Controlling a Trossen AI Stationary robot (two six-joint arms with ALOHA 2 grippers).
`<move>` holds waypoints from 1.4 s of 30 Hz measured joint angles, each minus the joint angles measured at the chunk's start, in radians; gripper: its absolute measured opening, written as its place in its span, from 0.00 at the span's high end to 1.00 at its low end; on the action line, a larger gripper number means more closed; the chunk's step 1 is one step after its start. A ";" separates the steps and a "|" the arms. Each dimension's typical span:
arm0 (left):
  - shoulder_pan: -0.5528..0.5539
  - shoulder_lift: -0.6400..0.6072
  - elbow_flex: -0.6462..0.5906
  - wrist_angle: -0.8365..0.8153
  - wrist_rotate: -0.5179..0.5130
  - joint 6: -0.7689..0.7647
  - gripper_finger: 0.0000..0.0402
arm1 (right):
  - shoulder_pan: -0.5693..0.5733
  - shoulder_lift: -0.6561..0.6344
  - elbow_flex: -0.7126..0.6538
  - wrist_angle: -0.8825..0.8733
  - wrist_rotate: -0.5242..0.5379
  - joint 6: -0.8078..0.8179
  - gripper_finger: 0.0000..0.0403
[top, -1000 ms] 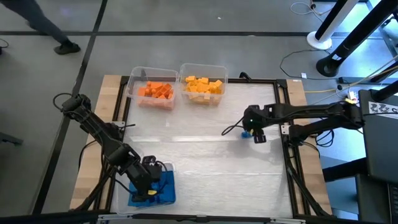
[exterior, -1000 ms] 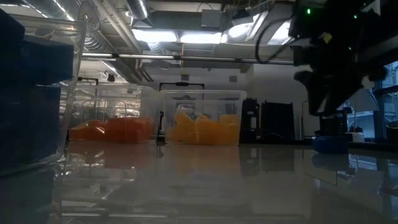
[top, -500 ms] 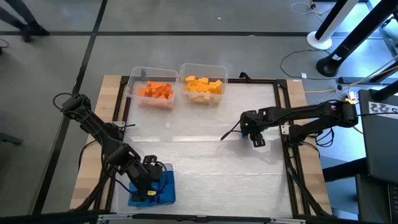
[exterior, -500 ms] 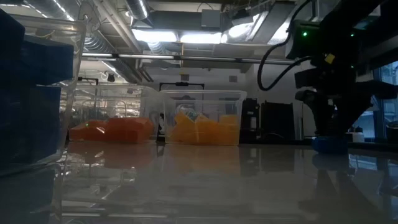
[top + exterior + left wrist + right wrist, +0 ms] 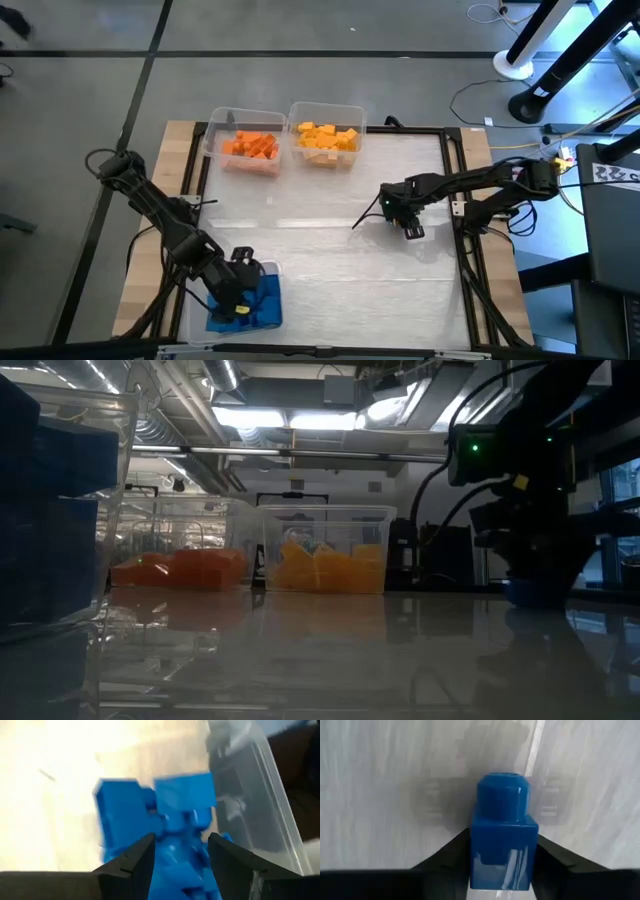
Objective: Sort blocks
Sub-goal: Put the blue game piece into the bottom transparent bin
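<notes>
The right gripper (image 5: 398, 212) was down on the surface (image 5: 330, 250) near its right edge, about midway between the far and near edges. In the right wrist view its jaws stood on either side of a single blue block (image 5: 503, 832), one dark finger (image 5: 447, 855) against each flank, grasping it while it lay on its side with its round stud pointing along the surface. In the low view the same block (image 5: 532, 591) showed as a blue shape beneath the arm, at the level of the surface.

The left gripper (image 5: 237, 292) hung over the clear bin (image 5: 195, 322) at the near left corner, above the pile of blue blocks (image 5: 263, 303). In the left wrist view its jaws stood apart, released, with the blue blocks (image 5: 160, 815) seen between the fingers (image 5: 135, 862) and nothing clamped.

Along the far edge stood two more clear bins side by side: the left one (image 5: 213, 130) held the orange blocks (image 5: 250, 146), and the right one (image 5: 358, 117) held the yellow blocks (image 5: 327, 137).
</notes>
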 joint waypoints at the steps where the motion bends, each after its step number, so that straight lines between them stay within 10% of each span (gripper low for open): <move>1: -0.005 -0.012 0.000 0.000 -0.033 0.009 0.58 | 0.000 0.001 0.000 -0.001 0.000 0.000 0.63; 13: -0.152 -0.214 0.000 -0.133 -0.546 0.028 0.58 | 0.000 0.006 0.031 -0.002 -0.070 0.042 0.67; 24: -0.234 -0.351 -0.172 -0.146 -0.731 -0.095 0.58 | 0.059 0.007 0.167 0.369 -0.350 0.036 0.67; 42: -0.197 -0.820 -0.457 -0.130 -0.971 0.009 0.58 | 0.323 0.009 0.222 1.258 -0.100 -0.056 0.67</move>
